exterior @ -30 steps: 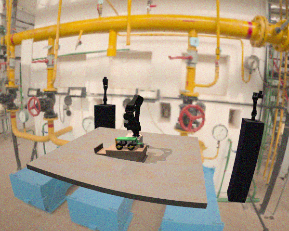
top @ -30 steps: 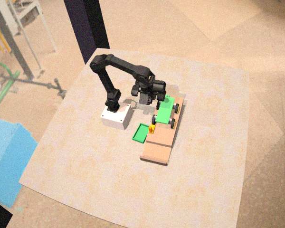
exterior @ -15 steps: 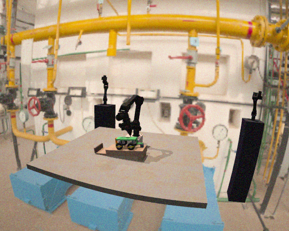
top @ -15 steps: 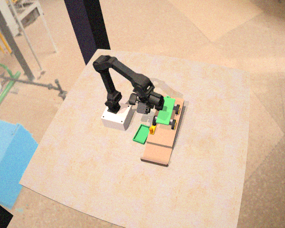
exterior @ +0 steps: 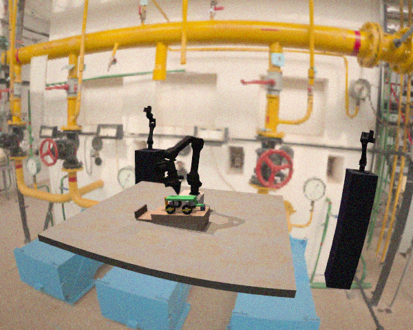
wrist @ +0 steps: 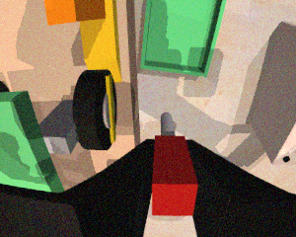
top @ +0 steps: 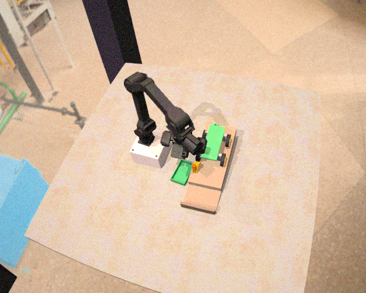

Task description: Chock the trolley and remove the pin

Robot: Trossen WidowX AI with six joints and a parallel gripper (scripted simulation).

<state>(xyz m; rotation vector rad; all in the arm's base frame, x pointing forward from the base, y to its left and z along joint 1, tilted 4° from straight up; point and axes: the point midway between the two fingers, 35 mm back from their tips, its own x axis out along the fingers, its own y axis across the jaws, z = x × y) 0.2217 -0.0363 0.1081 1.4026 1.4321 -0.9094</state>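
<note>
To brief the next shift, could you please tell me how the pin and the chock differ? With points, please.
The pin (wrist: 175, 199) is red-headed; the chock (top: 197, 165) (wrist: 100, 41) is yellow and orange. The pin is clamped in the gripper (wrist: 170, 143); the chock sits ungripped on the ramp (top: 205, 179) (exterior: 178, 220).

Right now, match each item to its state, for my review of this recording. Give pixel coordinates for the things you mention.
1. red-headed stop pin (wrist: 175, 198)
2. yellow chock with orange handle (top: 196, 166) (wrist: 100, 41)
3. green rectangular tray (top: 172, 180) (wrist: 174, 69)
4. green-topped trolley (top: 215, 141) (exterior: 180, 198) (wrist: 10, 143)

A. on the table beside the ramp
B. between the gripper's fingers
C. standing on its wheels on the ramp
D. at a trolley wheel's downhill side

1-B, 2-D, 3-A, 4-C
</note>
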